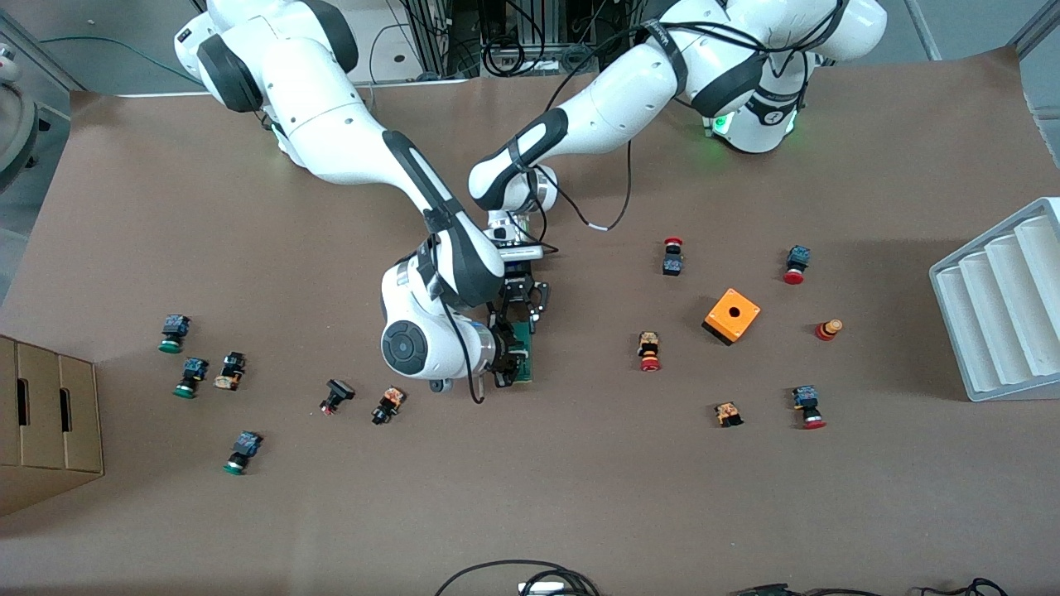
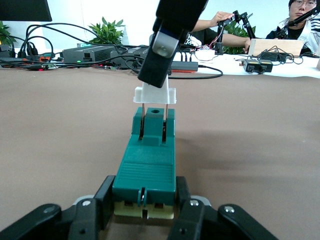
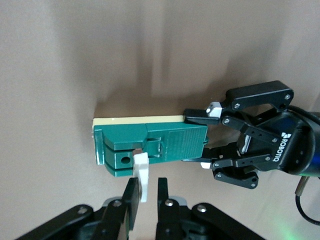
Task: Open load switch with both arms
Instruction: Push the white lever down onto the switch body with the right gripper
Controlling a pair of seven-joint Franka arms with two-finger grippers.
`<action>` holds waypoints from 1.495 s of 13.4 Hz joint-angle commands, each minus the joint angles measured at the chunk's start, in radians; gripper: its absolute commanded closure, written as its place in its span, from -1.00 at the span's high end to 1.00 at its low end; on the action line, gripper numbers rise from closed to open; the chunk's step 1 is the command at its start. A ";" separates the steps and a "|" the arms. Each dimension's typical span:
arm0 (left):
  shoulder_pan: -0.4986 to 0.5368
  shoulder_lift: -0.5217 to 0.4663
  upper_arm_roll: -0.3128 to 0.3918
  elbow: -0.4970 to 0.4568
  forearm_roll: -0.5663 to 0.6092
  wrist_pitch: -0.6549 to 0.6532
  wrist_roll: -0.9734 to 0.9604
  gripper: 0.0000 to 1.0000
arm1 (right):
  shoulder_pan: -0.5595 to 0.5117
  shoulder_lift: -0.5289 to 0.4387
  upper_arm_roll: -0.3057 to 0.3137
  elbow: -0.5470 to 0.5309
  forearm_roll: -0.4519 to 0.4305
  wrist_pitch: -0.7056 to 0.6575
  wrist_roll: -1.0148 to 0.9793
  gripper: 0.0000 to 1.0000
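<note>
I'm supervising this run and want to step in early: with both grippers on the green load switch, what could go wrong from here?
1. The right gripper pinches only the thin white lever; it could slip off or snap if pulled askew.
2. The left gripper clamps just one end of the load switch, so a pull at the lever end might twist or tip the block out of its fingers.
3. The two grippers work close together over the switch, so they may collide.

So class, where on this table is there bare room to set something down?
Bare paper runs along the table edge nearest the camera, and between the cardboard box and the right arm's base. It is crowded around the orange box and where both hands meet on the load switch.
</note>
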 commanded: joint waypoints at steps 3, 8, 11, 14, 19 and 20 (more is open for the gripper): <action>-0.009 0.018 0.007 0.025 -0.008 0.005 0.000 0.12 | 0.007 -0.065 0.012 -0.091 -0.033 -0.023 -0.011 -0.58; -0.009 0.018 0.007 0.025 -0.007 0.005 0.001 0.12 | 0.034 -0.071 0.012 -0.123 -0.052 0.013 -0.008 -0.60; -0.009 0.019 0.007 0.023 -0.008 0.005 0.000 0.12 | 0.039 -0.071 0.012 -0.126 -0.052 0.022 -0.007 -0.60; -0.007 0.018 0.007 0.023 -0.008 0.005 0.001 0.12 | 0.047 -0.069 0.012 -0.139 -0.067 0.037 -0.007 -0.60; -0.009 0.018 0.007 0.023 -0.010 0.006 0.003 0.12 | 0.056 -0.068 0.019 -0.175 -0.095 0.089 -0.008 -0.60; -0.009 0.018 0.007 0.023 -0.010 0.006 0.003 0.12 | 0.056 -0.068 0.025 -0.183 -0.102 0.102 -0.008 -0.60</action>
